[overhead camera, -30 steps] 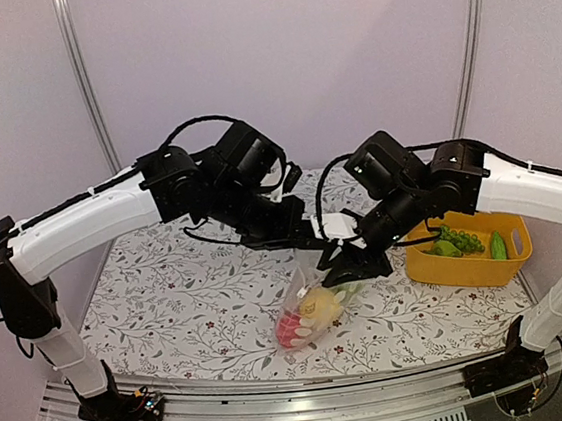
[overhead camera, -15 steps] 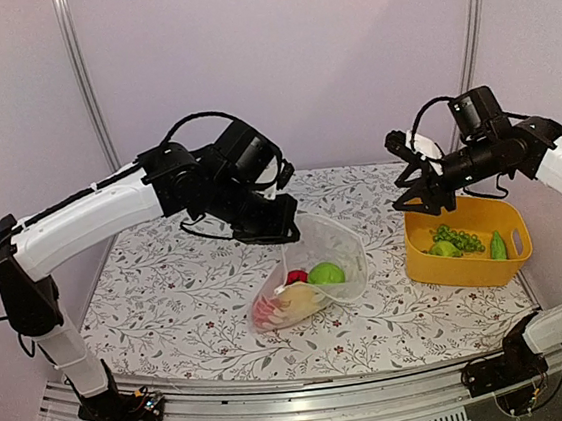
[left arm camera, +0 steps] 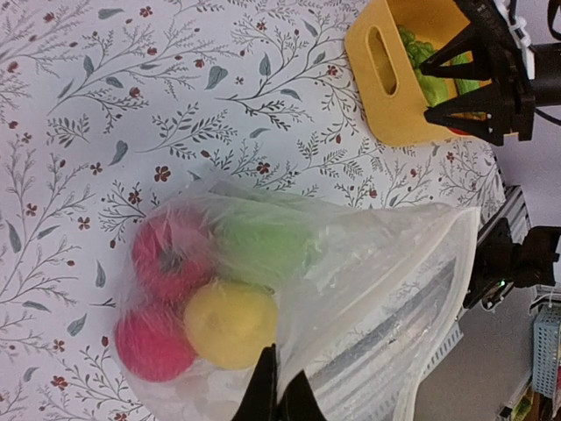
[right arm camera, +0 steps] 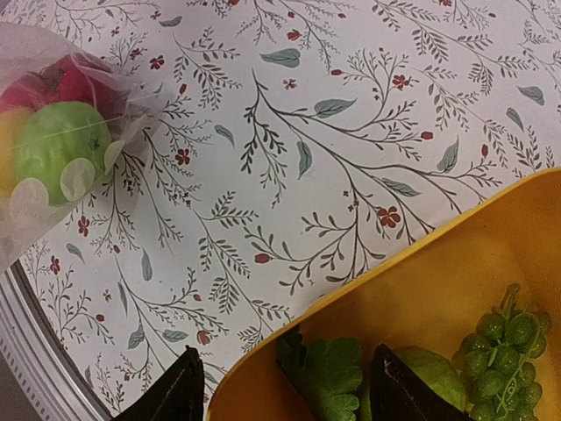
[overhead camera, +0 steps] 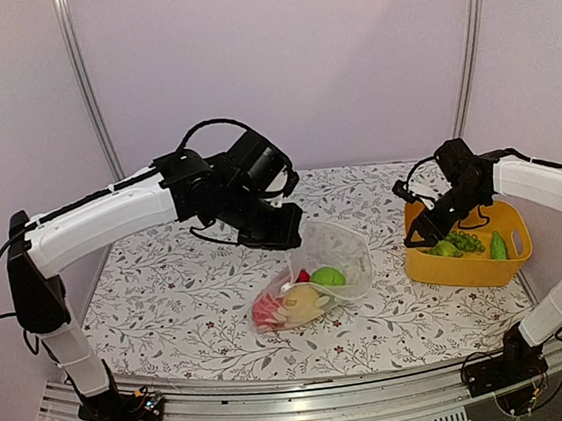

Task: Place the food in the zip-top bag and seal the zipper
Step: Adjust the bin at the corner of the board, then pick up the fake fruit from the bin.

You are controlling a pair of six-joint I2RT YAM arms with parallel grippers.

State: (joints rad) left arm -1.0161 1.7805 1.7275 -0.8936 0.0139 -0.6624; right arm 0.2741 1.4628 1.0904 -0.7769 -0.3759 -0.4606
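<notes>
Open right gripper [right arm camera: 294,386] over the tub [right arm camera: 412,281].
Drop straight onto the greens [right arm camera: 329,373] between its fingers; left gripper [left arm camera: 279,399] pinches the bag [left arm camera: 377,289] open.

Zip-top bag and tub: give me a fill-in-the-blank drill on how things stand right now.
The left gripper pinches the zip-top bag at its ____.
The green ball lies ____ the bag.
The right gripper hangs with jaws ____ above the tub.
The tub holding the grapes is coloured ____.
Missing words: rim; inside; open; yellow.
</notes>
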